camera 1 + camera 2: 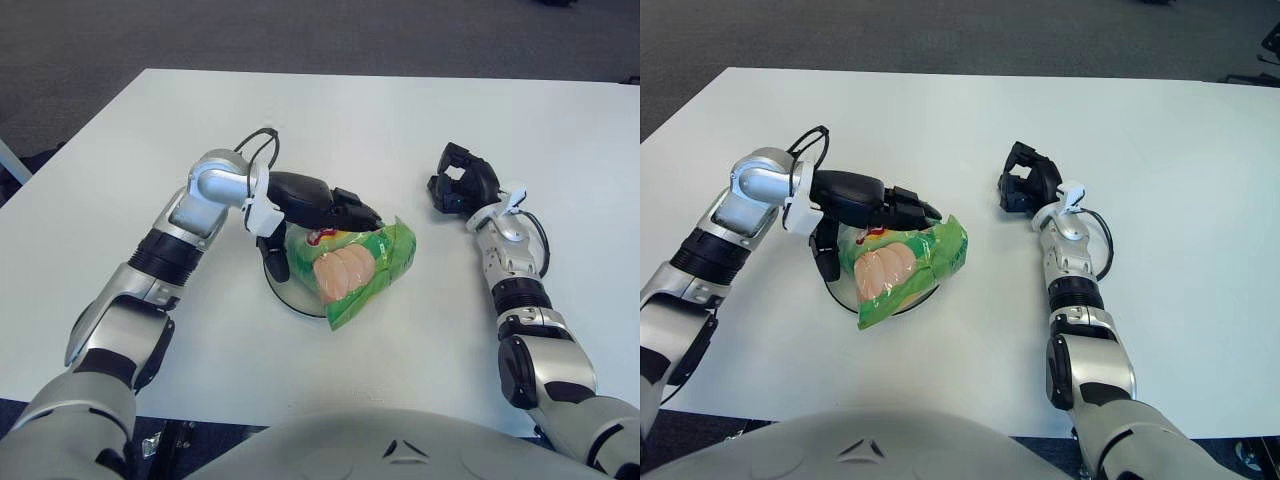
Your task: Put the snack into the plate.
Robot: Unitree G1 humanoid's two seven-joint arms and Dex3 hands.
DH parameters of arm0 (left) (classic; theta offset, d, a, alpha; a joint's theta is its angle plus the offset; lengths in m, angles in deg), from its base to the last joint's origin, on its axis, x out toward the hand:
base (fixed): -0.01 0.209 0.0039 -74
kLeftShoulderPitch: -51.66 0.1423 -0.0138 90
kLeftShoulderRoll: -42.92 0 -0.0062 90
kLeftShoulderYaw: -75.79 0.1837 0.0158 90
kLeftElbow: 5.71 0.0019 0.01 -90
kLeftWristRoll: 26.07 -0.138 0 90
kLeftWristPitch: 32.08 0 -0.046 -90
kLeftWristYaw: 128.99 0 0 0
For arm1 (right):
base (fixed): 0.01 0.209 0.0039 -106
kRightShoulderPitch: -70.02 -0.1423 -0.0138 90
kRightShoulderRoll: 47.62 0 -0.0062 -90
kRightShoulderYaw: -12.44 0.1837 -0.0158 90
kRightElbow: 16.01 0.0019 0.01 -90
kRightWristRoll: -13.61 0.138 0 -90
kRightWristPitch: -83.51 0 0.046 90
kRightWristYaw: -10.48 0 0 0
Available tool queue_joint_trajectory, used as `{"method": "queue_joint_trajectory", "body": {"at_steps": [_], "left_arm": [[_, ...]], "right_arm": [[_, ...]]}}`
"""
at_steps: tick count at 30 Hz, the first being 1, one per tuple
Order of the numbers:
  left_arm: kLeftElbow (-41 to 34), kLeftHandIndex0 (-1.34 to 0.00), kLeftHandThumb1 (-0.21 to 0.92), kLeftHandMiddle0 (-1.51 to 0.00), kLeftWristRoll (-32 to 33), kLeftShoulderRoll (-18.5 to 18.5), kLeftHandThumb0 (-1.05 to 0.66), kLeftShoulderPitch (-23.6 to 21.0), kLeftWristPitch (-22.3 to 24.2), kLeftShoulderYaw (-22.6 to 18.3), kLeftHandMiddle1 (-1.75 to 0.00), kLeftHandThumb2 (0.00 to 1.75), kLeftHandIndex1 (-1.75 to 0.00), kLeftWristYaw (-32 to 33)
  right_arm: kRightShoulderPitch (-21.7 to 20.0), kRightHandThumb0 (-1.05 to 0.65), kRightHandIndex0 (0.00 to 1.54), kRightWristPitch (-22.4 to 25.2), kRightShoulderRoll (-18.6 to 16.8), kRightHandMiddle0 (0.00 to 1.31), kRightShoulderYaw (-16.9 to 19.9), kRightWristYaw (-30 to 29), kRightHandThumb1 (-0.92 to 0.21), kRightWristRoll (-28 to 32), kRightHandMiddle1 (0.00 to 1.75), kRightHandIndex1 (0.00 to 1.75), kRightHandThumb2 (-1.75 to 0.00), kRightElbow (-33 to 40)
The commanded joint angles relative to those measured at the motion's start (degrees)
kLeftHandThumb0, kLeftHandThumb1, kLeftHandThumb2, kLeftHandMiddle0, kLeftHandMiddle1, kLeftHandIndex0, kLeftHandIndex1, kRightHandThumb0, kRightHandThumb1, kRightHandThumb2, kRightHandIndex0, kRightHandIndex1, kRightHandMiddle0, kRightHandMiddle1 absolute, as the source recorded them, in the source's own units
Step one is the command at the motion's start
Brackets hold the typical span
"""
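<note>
A green snack bag (352, 268) with pale chips pictured on it lies tilted across a small round plate (285, 297) near the table's front middle. Its lower end hangs over the plate's near rim. My left hand (325, 210) is over the bag's far top edge. The fingers (355, 212) lie along the top and the thumb (272, 256) comes down at the bag's left side, opening around the bag. My right hand (458, 186) shows to the right of the bag, apart from it, with relaxed fingers that hold nothing.
The white table (400, 120) stretches far behind and to both sides of the plate. Its front edge (300, 425) runs close below the plate. Dark carpet (300, 30) lies beyond the table.
</note>
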Motion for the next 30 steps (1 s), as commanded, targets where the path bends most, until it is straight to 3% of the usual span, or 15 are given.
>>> {"method": "queue_joint_trajectory", "body": {"at_steps": [1, 5, 10, 21, 30], "left_arm": [[3.0, 0.00, 0.52, 0.00, -3.4, -0.8, -0.83, -1.7, -5.4, 0.7, 0.00, 0.69, -0.01, 2.1], [5.0, 0.00, 0.62, 0.00, -5.4, -0.7, -0.91, -2.9, -9.5, 0.8, 0.00, 0.56, 0.00, 4.9], [7.6, 0.00, 0.73, 0.00, -8.4, -0.4, -0.97, -5.5, -14.6, -0.2, 0.00, 0.41, 0.00, 9.5], [8.9, 0.00, 0.78, 0.00, -10.9, 0.6, -0.95, -5.5, -16.1, -2.2, 0.00, 0.34, 0.00, 19.7], [10.6, 0.00, 0.85, 0.00, -13.1, 1.2, -0.93, -6.2, -18.8, -2.5, 0.00, 0.36, 0.00, 26.3]], "right_arm": [[4.9, -0.52, 1.37, 2.4, -1.2, 0.69, -0.5, -0.8, -0.22, -0.9, 1.75, 1.75, -1.43, -2.7], [4.9, -0.52, 1.37, 2.9, -1.3, 0.70, -0.6, -1.3, -0.22, -0.9, 1.75, 1.75, -1.44, -2.5], [2.6, -0.53, 1.36, 2.9, -0.9, 0.71, 0.3, -1.8, -0.20, -0.6, 1.75, 1.75, -1.47, -7.6], [2.7, -0.55, 1.37, -1.9, -1.0, 0.76, -0.6, -2.5, -0.15, -2.6, 1.75, 1.75, -1.53, -8.3], [4.0, -0.55, 1.36, 0.2, -1.5, 0.75, -0.7, -3.4, -0.15, -2.1, 1.75, 1.75, -1.52, -5.0]]}}
